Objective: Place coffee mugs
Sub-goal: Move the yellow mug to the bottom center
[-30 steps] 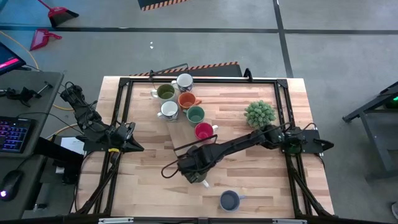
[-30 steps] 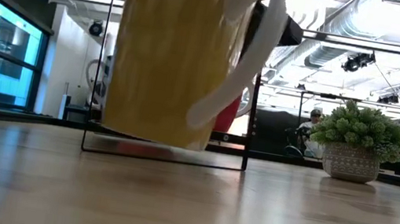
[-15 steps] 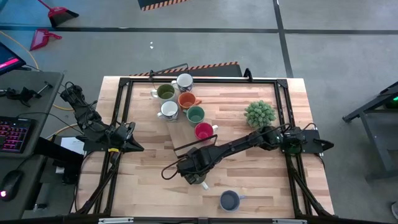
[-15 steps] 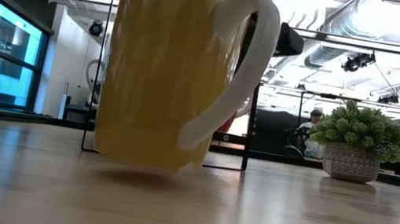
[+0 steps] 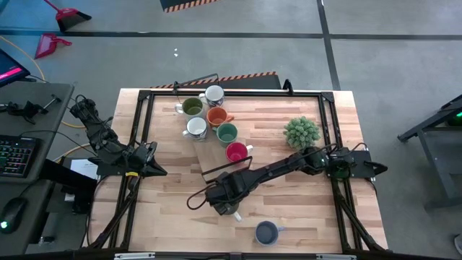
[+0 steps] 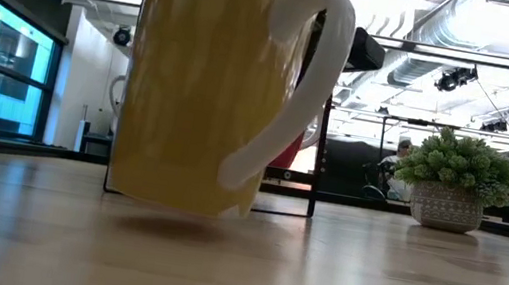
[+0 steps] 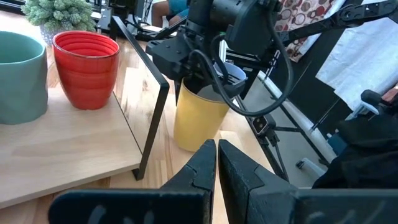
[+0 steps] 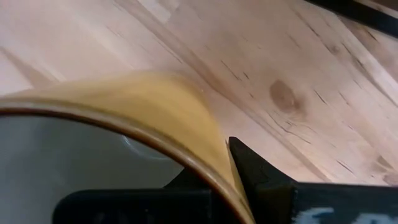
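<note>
The right hand (image 7: 205,74) stays clamped on the rim of the yellow mug (image 6: 207,85), which is a touch lower than a moment ago, its base just off the tabletop (image 6: 336,276) beside the black frame (image 7: 152,118). The left hand (image 7: 216,163) waits, fingers together, at the tabletop's left edge.
</note>
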### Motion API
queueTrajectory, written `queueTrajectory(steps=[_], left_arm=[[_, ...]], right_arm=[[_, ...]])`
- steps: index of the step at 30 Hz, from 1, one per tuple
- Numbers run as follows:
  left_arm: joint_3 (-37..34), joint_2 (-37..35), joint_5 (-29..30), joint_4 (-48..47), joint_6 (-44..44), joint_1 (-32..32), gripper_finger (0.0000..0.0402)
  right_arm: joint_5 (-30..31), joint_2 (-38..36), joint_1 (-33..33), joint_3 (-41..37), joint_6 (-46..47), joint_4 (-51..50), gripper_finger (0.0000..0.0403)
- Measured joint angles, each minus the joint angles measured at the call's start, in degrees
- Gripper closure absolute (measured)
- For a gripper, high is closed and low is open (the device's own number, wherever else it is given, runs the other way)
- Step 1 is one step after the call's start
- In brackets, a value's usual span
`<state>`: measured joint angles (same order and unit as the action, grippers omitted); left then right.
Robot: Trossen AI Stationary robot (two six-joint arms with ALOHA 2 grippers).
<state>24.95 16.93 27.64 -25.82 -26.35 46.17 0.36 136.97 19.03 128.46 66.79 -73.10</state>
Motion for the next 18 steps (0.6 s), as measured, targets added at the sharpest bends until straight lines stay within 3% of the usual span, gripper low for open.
queueTrajectory(steps=[14,18], left_arm=[[0.00,-0.02,-0.05,-0.04,0.00,-0.01,0.0392],[0.00,0.00,-0.17,-0.04,0.00,-0.02,0.0392]], right_arm=[[-2.09,1.59,-0.04,0.11,2.85,-1.50,0.0401],[-2.06,1.62,-0.20,0.17,1.39,-1.04,0.0382]])
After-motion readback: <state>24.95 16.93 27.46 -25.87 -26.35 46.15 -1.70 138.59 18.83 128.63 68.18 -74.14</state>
